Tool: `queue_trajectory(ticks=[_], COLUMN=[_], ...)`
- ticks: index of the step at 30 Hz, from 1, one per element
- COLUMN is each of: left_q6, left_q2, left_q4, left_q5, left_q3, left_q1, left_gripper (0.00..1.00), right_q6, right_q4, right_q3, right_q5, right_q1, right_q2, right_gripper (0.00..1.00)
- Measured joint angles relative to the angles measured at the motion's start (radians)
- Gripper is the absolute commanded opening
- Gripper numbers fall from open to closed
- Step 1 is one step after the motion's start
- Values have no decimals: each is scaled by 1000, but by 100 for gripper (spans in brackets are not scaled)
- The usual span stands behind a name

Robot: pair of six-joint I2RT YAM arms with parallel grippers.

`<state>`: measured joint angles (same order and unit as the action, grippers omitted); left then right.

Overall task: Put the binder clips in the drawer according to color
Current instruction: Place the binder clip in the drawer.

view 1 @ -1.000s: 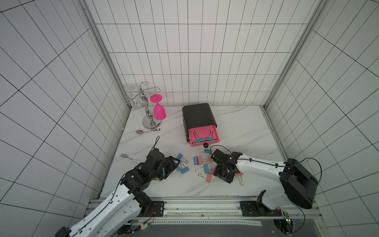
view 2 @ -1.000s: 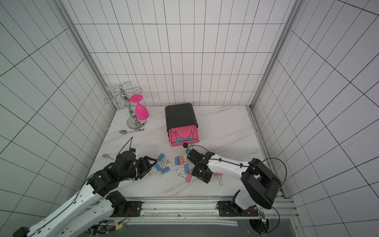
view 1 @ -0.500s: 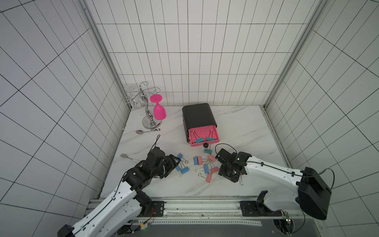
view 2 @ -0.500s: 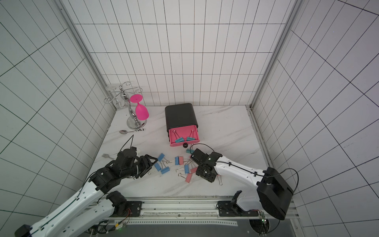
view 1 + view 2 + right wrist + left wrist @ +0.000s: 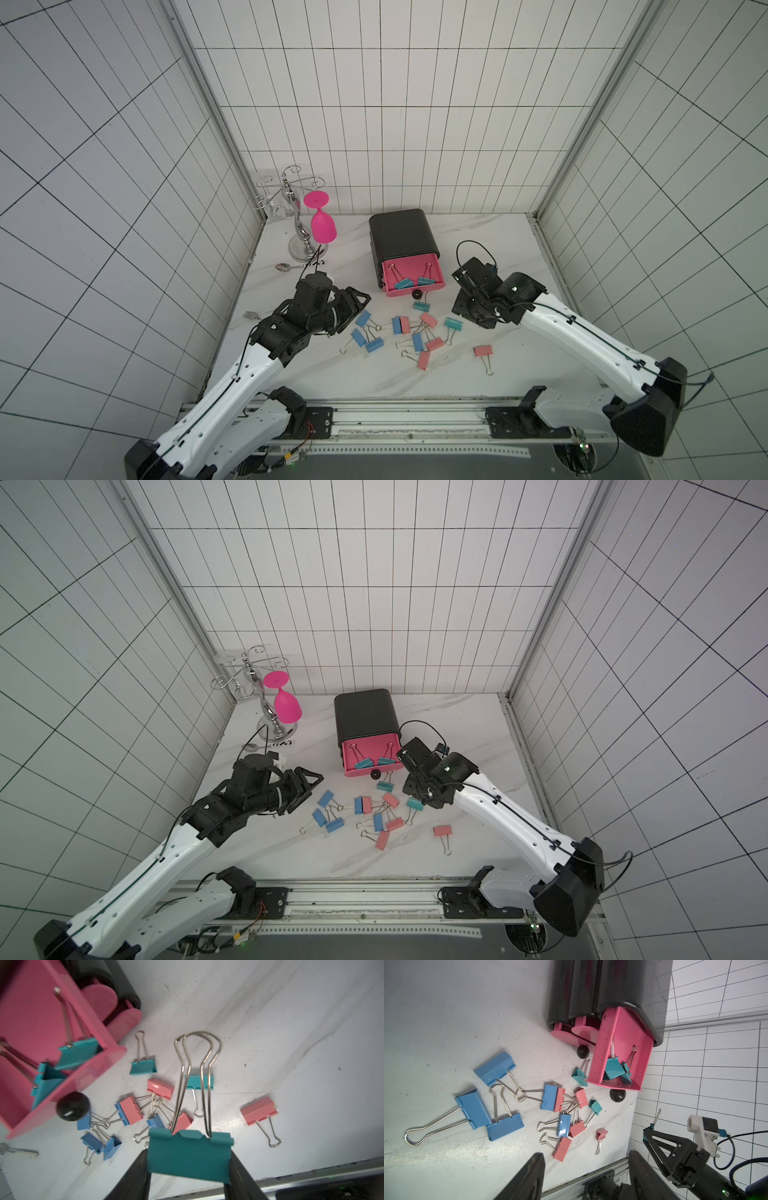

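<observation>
**Clip in the claw, drawer just to its left**

Teal clip [image 5: 188,1153] is clamped by the ends of its body in the right claw [image 5: 189,1169]. Its wire handles poke out ahead of the fingertips, and the whole thing is held up off the counter [image 5: 332,374].

Now look where the target sits. The top drawer [image 5: 409,266] of the black chest [image 5: 401,232] is pulled out, just left of that claw and a touch farther back. Two teal clips [image 5: 403,284] already lie at its near end, so that reads as the teal drawer.

The carry looks short: a swing left over the drawer's right wall, then let go. The clip's body runs crosswise between the jaws, and the drawer looks roomy enough to take it either way. The right arm is plainly the nearer one.

Left claw [image 5: 586,1172], jaws apart and gripping nothing, hovers at the left edge of the loose binder clips [image 5: 401,325], right beside the blue ones [image 5: 363,318]. Two more teal ones [image 5: 421,306] wait near the drawer front. Salmon ones [image 5: 482,351] are scattered through the middle and off to the right.

The lower two drawers appear closed, so blue and salmon have no home open yet.
</observation>
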<state>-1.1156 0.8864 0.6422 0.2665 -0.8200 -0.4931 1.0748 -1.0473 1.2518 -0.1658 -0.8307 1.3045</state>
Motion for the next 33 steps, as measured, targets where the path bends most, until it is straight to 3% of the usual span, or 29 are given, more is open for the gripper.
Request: queue_trajectory(ticks=[10,16,21,23,29,33], left_q6=[47,60,62,63,70,78], left_q2=[70,70,70,70,70,69], left_q4=[-31,-34,-34,-34,-33,-29], left_q5=[72,102,117,121,128,128], left_q3=[-51,-51,-51,-51,-51,-56], left_q1=[93,140,153,155,157,161], left_gripper=[67,67,67,67,67,67], right_q6=[-134,-160,-182,-191,-230,-272], right_q4=[-8,-8,-12,-12,-12,-8], right_q3=[362,467,510,523,517,409], right_q5=[53,100,128,137,153,152], right_q1=[6,11,26,36,78,114], right_q2=[316,426,450,450,439,339], right_gripper=[49,60,67,75,70,68])
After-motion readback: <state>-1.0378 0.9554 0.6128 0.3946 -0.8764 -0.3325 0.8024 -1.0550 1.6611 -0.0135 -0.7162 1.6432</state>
